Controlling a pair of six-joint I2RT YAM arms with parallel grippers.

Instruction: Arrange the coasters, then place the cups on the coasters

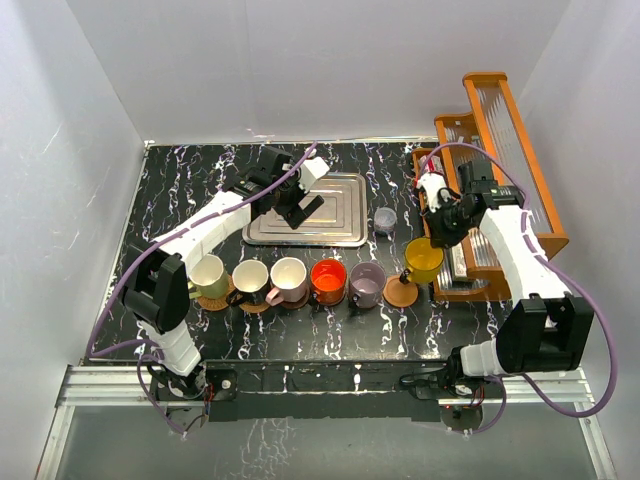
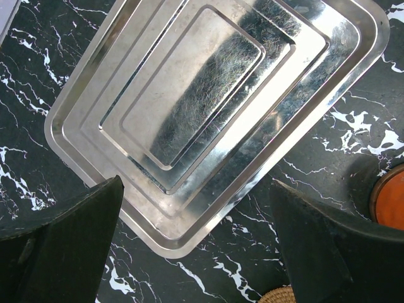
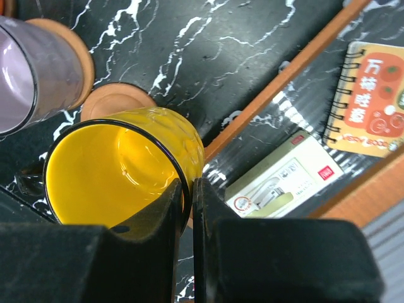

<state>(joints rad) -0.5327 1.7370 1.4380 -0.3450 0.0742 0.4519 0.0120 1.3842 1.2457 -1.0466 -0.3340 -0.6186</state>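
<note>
Black marble veined with white covers the table (image 1: 120,260), boxed in by plain white walls. Along its near half we see a row of five cups: cream (image 1: 210,275), black (image 1: 250,278), pink (image 1: 289,278), red-orange (image 1: 328,280) and purple-grey (image 1: 366,283). They stand close together, and brown coasters (image 1: 256,304) show under their near edges. Just right of the row lies a bare coaster (image 1: 402,291). The yellow cup (image 1: 423,260) hangs just beside and behind it, tilted, in the right pincer (image 1: 437,238). From the right wrist we see that pincer (image 3: 187,202) nipped narrow on the yellow cup's (image 3: 120,170) rim, one finger inside and one outside, with the bare coaster (image 3: 117,101) showing past the cup's base. We cannot tell whether cup and coaster touch. The purple-grey cup (image 3: 28,69) stands at the upper left of that view. Behind the row a steel tray (image 1: 340,235) lies flat, and the left pincer (image 1: 297,207) hangs over it. In the left wrist view this pincer (image 2: 197,184) gapes wide and holds nothing — its dark fingers (image 2: 69,246) frame the tray's (image 2: 214,107) near corner. A small jar (image 1: 384,217) stands just right of the tray. At the far right an orange rack (image 1: 500,150) leans back, and in the right wrist view its lower shelf holds a spiral notebook (image 3: 369,101) and a flat white box (image 3: 284,180).
</note>
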